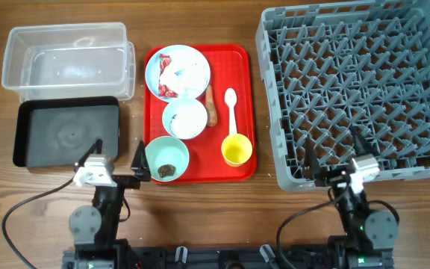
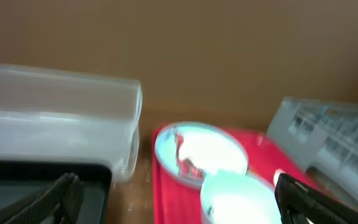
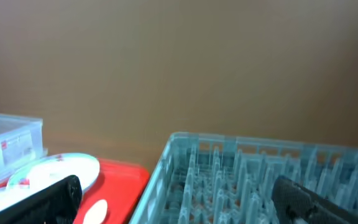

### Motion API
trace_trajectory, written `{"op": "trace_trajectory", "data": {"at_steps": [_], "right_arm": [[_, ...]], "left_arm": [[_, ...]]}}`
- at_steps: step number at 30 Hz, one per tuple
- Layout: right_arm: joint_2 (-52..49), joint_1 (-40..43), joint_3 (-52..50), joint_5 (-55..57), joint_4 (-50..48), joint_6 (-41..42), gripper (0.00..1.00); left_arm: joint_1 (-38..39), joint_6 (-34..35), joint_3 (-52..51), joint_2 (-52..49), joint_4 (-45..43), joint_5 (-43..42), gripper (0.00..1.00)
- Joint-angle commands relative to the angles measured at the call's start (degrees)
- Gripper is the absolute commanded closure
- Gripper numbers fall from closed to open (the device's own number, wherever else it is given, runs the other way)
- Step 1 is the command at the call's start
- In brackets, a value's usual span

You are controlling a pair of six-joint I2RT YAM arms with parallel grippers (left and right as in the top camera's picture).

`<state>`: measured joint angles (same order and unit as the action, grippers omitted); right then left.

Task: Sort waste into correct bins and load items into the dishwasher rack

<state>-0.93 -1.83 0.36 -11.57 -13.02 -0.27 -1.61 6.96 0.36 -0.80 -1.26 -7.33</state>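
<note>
On the red tray (image 1: 241, 71) sit the pale blue plate (image 1: 178, 71) with white paper and red scraps, the light blue bowl (image 1: 184, 118) with white grains, the mint green bowl (image 1: 167, 158) with a dark brown lump, the yellow cup (image 1: 237, 149), the white spoon (image 1: 231, 108) and the orange-brown stick (image 1: 210, 106). The clear tub (image 1: 67, 60) and black tray (image 1: 67, 132) lie at the left, the grey rack (image 1: 358, 90) at the right. My left gripper (image 1: 118, 158) is open and empty at the black tray's near right corner. My right gripper (image 1: 334, 153) is open and empty over the rack's near edge.
In the left wrist view the plate (image 2: 199, 152) and light blue bowl (image 2: 241, 198) lie ahead between the open fingers, with the tub (image 2: 61, 118) at the left. The right wrist view shows the rack (image 3: 260, 180) ahead and the tray's edge (image 3: 126, 186).
</note>
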Motion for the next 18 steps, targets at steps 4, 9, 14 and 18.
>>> {"op": "trace_trajectory", "data": {"at_steps": [4,9,14,18], "right_arm": [[-0.09,-0.02,2.23,-0.11,-11.85,0.31,0.0],[-1.86,-0.02,9.7,-0.11,-10.03,0.28,0.0],[-10.27,-0.02,19.3,-1.46,-4.28,0.28,0.0],[-21.29,-0.02,30.18,-2.05,4.81,0.28,0.0]], "left_arm": [[-0.04,7.06,4.33,0.61,-9.86,-1.16,0.0],[-0.04,6.78,15.82,-4.81,-5.97,-1.11,0.0],[-0.04,6.75,32.98,-22.21,4.2,-1.14,0.0],[0.0,3.39,52.43,-43.71,10.69,-3.21,0.0]]}}
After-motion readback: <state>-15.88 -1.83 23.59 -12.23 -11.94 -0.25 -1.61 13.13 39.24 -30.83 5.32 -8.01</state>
